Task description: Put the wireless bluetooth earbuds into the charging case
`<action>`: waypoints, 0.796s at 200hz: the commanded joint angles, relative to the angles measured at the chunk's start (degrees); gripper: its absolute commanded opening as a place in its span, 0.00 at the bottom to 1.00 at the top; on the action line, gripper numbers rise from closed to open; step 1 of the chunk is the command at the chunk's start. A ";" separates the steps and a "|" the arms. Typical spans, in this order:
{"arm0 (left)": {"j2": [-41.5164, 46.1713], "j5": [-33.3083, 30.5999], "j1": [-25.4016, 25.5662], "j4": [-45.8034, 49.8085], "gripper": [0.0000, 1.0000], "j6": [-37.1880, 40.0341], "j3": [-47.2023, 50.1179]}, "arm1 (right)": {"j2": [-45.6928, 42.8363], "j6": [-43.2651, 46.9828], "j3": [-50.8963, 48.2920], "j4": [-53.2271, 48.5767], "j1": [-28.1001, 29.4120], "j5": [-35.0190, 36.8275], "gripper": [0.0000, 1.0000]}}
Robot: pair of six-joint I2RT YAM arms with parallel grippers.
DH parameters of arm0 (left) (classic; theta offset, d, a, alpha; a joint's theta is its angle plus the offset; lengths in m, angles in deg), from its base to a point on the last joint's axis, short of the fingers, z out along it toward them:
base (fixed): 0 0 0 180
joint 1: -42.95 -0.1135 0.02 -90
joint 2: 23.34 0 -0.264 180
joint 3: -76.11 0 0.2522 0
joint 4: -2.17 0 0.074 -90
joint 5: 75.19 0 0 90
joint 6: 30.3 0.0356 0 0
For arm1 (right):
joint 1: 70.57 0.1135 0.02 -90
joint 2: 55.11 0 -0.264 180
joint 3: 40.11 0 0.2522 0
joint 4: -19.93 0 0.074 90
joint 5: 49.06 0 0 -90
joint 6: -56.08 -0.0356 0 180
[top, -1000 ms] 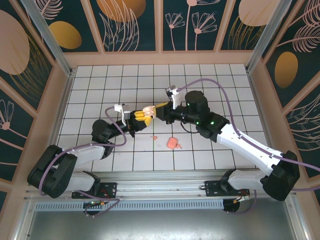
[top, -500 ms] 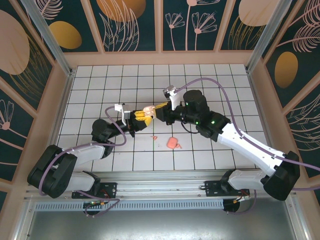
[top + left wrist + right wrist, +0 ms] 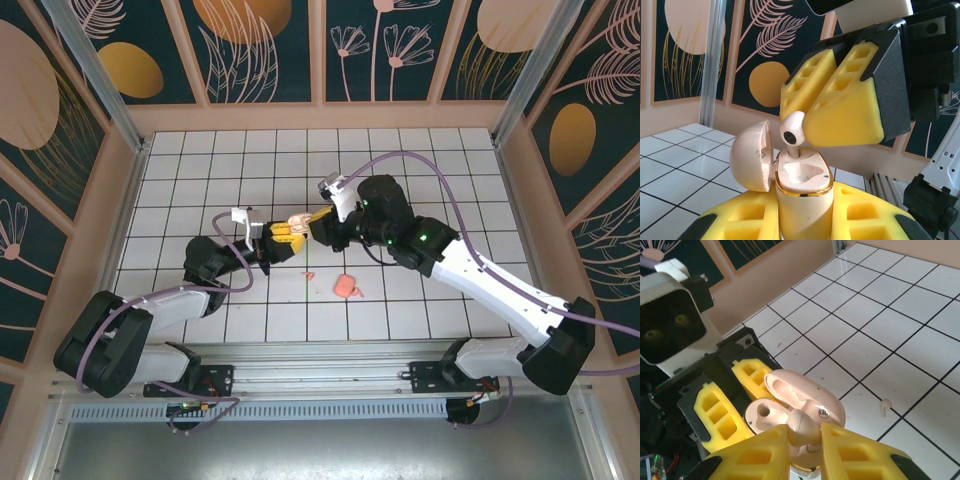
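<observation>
White tiled desk [image 3: 180, 170]. Open charging case [image 3: 801, 174] pinched by left claw [image 3: 802, 212]; earbud [image 3: 791, 131], pinched by right claw [image 3: 804, 434], best lowered straight, stem-first.

The right gripper [image 3: 803, 433] pinched an earbud [image 3: 800, 423] just above the open case [image 3: 812, 396], which the left gripper [image 3: 742, 402] held. A tiny pale piece [image 3: 884, 406] lay on the tiled table [image 3: 900, 355] nearby.
</observation>
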 commanded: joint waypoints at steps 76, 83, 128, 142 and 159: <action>1.84 0.96 0.02 0.06 0.09 2.22 -2.85 | 1.30 6.58 4.77 -6.99 0.82 -2.04 0.30; 1.93 0.86 0.02 0.39 0.09 2.39 -2.81 | 0.98 6.36 4.70 -6.61 0.80 -2.06 0.32; 2.59 0.65 0.02 3.64 0.09 4.72 -2.81 | -2.51 2.74 3.31 -2.58 -0.13 -4.36 0.41; 3.00 -0.19 0.02 5.30 0.09 5.90 -2.74 | -4.33 0.54 2.31 -1.09 -0.79 -4.83 0.41; 3.17 -1.36 0.00 6.57 0.09 6.78 -2.48 | -6.62 -2.70 0.34 0.47 -2.00 -4.86 0.41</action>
